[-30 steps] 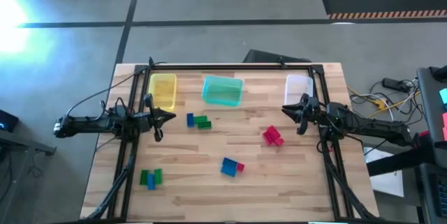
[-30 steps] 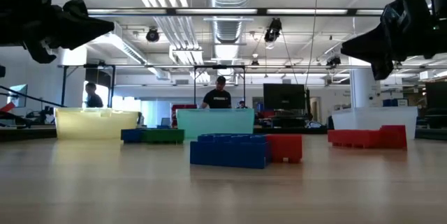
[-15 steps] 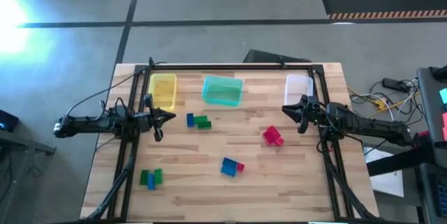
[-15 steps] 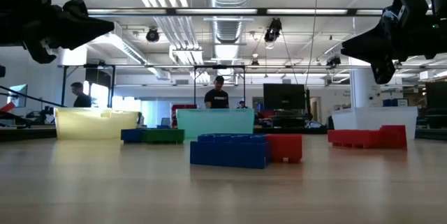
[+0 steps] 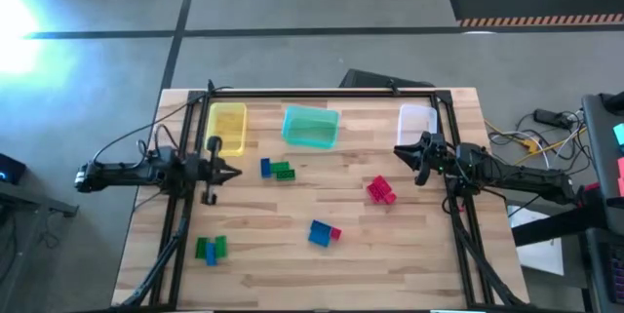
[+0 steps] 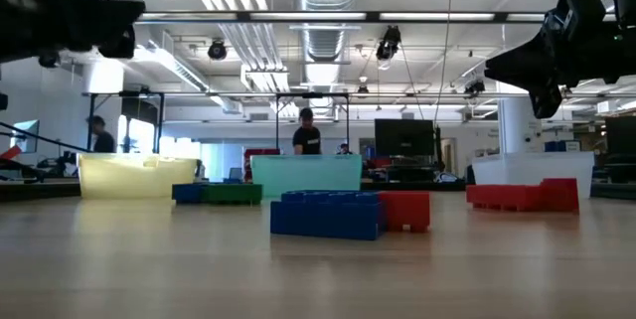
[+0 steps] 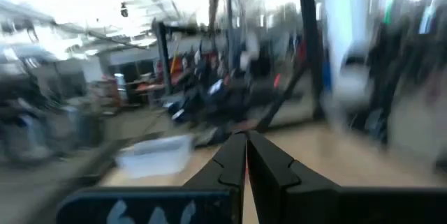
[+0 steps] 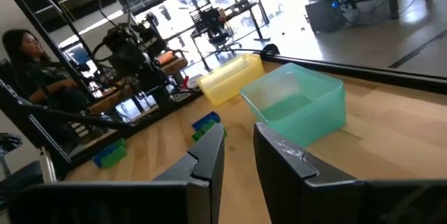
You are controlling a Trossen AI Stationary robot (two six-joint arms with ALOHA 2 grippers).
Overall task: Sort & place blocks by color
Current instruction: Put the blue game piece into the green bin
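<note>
While left fingers (image 5: 230, 170) close, right fingers (image 5: 399, 151) parted

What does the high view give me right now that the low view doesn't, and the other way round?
Only the high view shows the green and blue blocks near the table's front left corner, the table's full outline, and both whole arms, the left gripper by the yellow bin and the right gripper by the clear bin.

Only the low view shows the room behind, with people standing, and how the blue and red blocks sit flat on the wood.

Both show the teal bin, the red blocks and the blue-green pair.
</note>
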